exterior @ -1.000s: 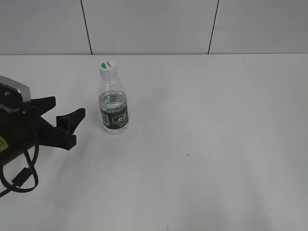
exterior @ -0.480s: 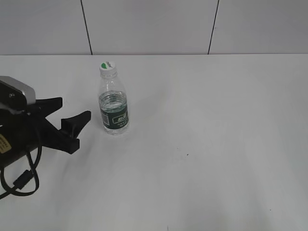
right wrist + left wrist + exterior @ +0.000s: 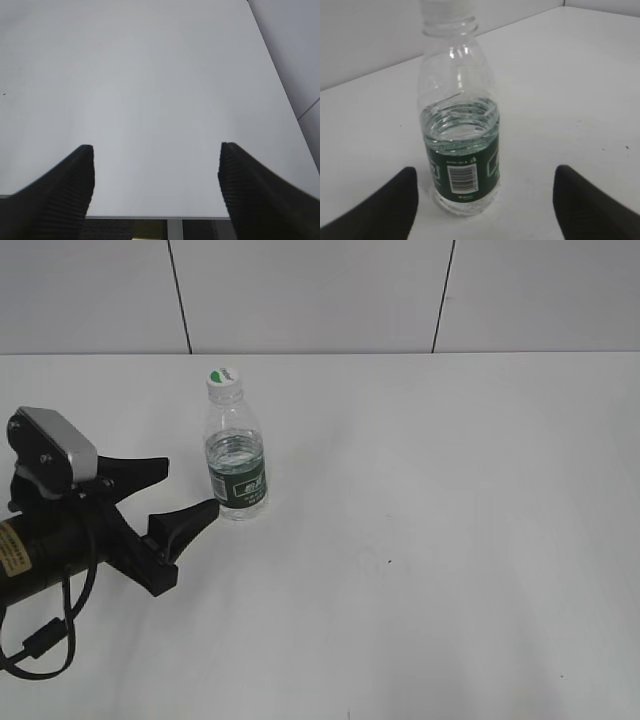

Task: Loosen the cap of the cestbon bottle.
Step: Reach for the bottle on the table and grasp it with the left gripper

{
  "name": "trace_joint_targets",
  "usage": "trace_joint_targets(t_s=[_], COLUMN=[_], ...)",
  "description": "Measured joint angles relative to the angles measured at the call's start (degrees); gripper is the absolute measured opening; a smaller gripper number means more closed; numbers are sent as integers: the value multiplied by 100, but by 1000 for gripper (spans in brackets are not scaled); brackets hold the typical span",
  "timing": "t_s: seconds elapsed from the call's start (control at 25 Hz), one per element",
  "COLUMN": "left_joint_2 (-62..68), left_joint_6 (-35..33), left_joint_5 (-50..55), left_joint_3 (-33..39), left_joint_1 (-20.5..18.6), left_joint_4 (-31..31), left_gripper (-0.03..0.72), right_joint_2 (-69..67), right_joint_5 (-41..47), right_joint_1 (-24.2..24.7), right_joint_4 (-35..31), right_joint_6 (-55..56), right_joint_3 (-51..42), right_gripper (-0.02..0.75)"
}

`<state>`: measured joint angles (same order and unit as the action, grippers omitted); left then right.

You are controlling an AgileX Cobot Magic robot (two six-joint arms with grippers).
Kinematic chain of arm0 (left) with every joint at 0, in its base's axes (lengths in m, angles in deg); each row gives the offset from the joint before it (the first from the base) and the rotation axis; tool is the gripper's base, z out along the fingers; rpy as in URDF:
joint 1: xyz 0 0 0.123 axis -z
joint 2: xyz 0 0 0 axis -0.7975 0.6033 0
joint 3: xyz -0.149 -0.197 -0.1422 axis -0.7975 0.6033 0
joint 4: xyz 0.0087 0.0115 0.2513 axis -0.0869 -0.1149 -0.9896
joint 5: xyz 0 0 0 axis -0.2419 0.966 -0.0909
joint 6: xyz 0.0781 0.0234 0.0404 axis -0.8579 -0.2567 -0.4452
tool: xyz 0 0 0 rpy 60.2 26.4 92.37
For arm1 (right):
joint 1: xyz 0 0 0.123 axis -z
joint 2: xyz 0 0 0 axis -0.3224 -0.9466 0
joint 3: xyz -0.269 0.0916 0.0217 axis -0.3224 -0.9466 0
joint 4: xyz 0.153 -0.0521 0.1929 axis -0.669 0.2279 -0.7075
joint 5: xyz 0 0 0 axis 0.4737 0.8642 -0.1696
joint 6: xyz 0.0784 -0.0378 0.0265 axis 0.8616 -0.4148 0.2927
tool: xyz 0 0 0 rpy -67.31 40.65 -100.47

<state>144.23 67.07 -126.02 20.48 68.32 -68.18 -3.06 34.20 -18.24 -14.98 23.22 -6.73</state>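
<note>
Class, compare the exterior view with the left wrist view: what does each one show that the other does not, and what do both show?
Only the exterior view shows the white cap with its green mark, the tiled wall and the left arm's body. Only the left wrist view shows the barcode on the label and the waterline up close. Both show the bottle standing upright on the white table, with the open left hand near it, not touching.

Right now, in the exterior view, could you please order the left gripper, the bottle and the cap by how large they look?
1. Left gripper, open; it sits nearer the camera, so its true size is unsure.
2. Bottle.
3. Cap, clearly smallest.
</note>
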Motion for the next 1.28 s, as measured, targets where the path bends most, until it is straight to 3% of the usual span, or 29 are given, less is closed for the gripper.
trace_joint_targets(t_s=[0.56,0.76,1.28], left_joint_2=[699,915,1389], left_joint_6=[1,6,497], left_joint_5=[-15,-20,-20], left_joint_3=[-58,-262,-1136], left_joint_1=[0,0,0], left_joint_4=[190,162,190], left_gripper=[518,559,568], right_joint_2=[0,0,0], right_joint_5=[0,0,0], right_joint_1=[0,0,0], right_joint_4=[0,0,0], right_joint_6=[0,0,0], right_joint_3=[0,0,0], right_gripper=[589,589,589])
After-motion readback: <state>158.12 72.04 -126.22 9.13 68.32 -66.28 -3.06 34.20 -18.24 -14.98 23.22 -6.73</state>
